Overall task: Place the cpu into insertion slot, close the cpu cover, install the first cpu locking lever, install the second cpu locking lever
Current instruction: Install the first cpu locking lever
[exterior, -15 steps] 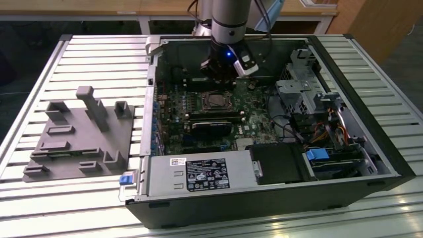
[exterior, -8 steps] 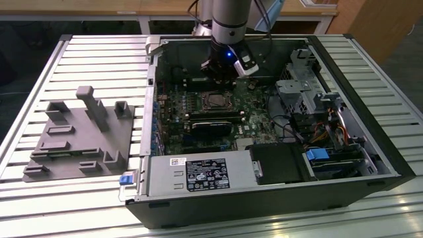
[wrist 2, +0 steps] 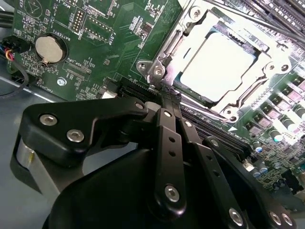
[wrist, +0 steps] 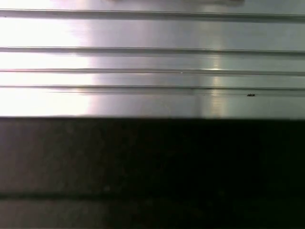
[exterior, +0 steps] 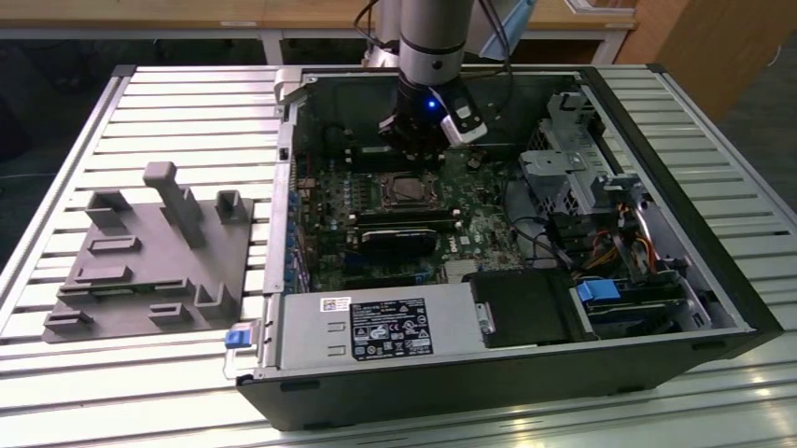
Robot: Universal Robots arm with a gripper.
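Observation:
The cpu (wrist 2: 220,59) lies flat in the insertion slot (exterior: 401,189), its bright silvery top showing through the window of the cpu cover (wrist 2: 183,40). The cover is down over it. In the second wrist view my gripper (wrist 2: 166,93) is shut, with its black fingers (wrist 2: 167,138) pressed together. Their tips sit at the socket's corner, beside a screw post (wrist 2: 157,71) of the metal frame. Whether the tips touch a locking lever I cannot tell. In the exterior view the gripper (exterior: 417,149) hangs inside the open computer case, just behind the socket.
A black heatsink block (exterior: 398,238) lies in front of the socket. A power supply (exterior: 373,327) fills the near side of the case and a drive cage (exterior: 573,177) with cables the exterior view's right. A grey fixture (exterior: 156,252) sits on the slatted table (wrist: 152,62).

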